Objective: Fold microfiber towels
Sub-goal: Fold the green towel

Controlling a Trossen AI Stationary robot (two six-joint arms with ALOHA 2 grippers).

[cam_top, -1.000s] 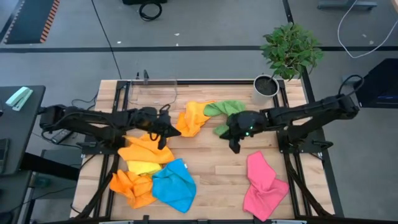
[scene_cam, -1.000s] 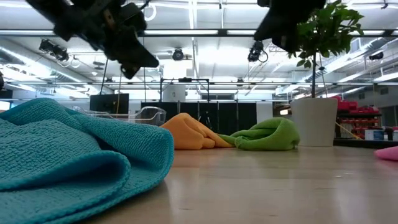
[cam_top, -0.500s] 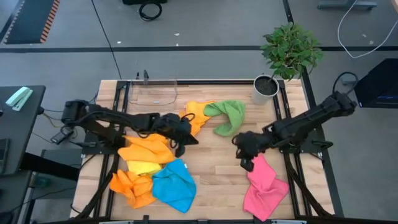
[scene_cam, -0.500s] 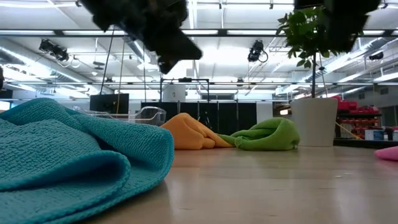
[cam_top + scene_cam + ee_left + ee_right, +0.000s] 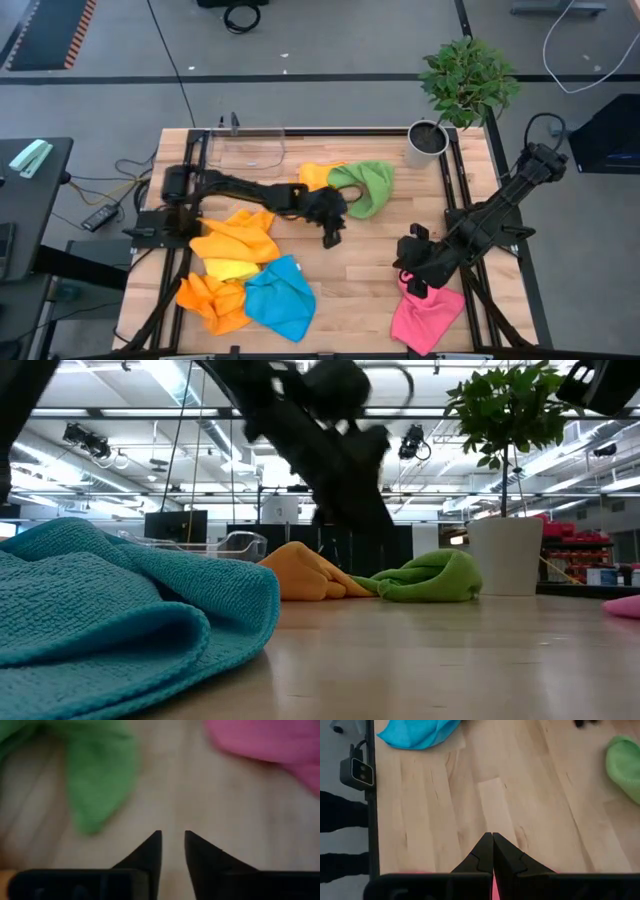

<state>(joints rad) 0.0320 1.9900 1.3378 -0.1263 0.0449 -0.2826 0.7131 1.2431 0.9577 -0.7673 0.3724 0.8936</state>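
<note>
While the left pincer [image 5: 331, 236] hangs narrowly parted and empty beside the green towel [image 5: 370, 186] and the right pincer [image 5: 414, 285], pressed shut, hovers over the pink towel [image 5: 425, 318] near the bench [image 5: 350, 275] edge, either could snag only a single layer and drag it.

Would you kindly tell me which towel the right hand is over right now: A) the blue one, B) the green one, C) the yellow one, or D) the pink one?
D: in the high view the right hand sits at the upper edge of the pink towel, far from the other towels.
</note>
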